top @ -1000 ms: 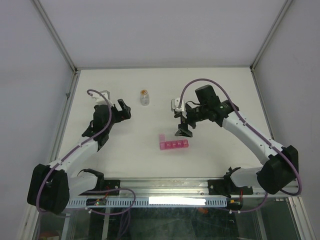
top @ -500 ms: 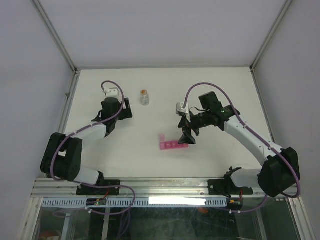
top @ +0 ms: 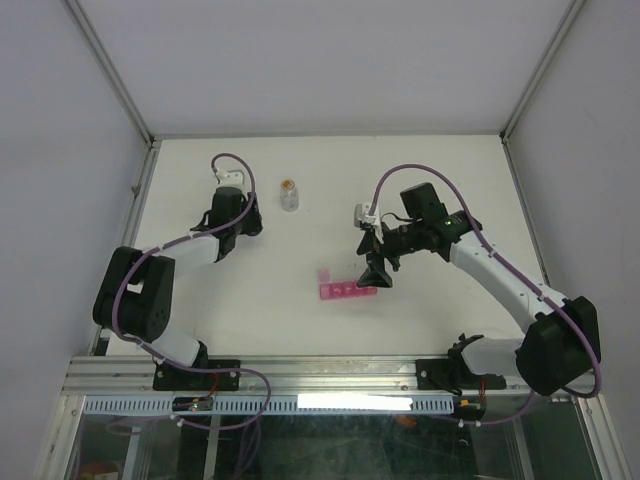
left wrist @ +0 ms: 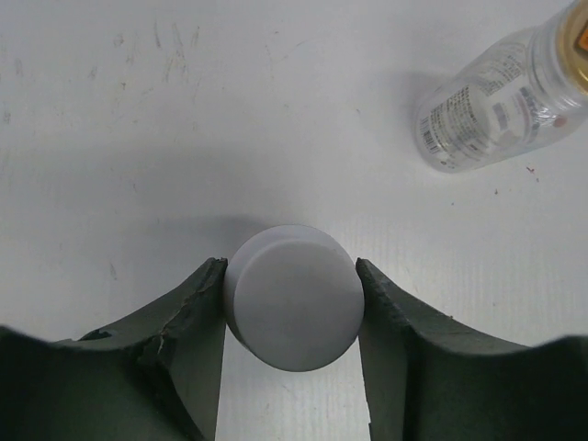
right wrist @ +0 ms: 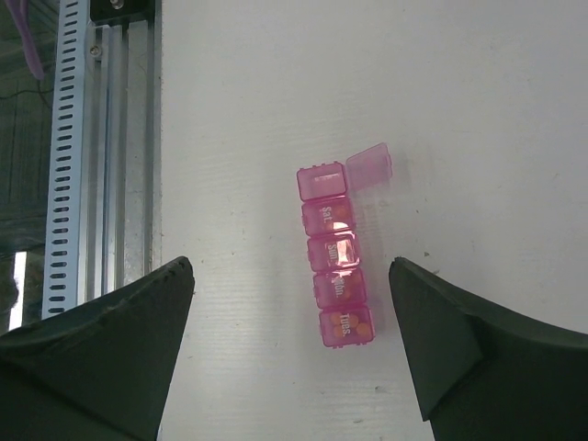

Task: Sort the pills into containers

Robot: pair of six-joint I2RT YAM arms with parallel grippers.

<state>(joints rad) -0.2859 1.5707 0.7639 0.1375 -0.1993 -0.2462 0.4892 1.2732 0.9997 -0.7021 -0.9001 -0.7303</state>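
The left gripper (left wrist: 289, 266) is closed on a white-capped bottle (left wrist: 294, 308), one finger pressed against each side of the round cap, with the bottle standing on the white table (top: 270, 290). Near it, up and to the right in the left wrist view, stands a small clear bottle (left wrist: 496, 96) with an orange-brown cap, untouched.

The right gripper (right wrist: 291, 266) hangs with its fingers spread wide and holds nothing. Directly below it lies the pink pill organiser (right wrist: 336, 266), a strip of five compartments near the table's front edge, well apart from both bottles. The end compartment's lid (right wrist: 369, 166) is flipped open; the other four are shut.

The sorting looks barely begun: one compartment is ready to receive, no loose pills show on the table, and whether any compartment holds pills cannot be told through the tinted plastic. Getting pills out of a bottle and filling the compartments appears to remain.
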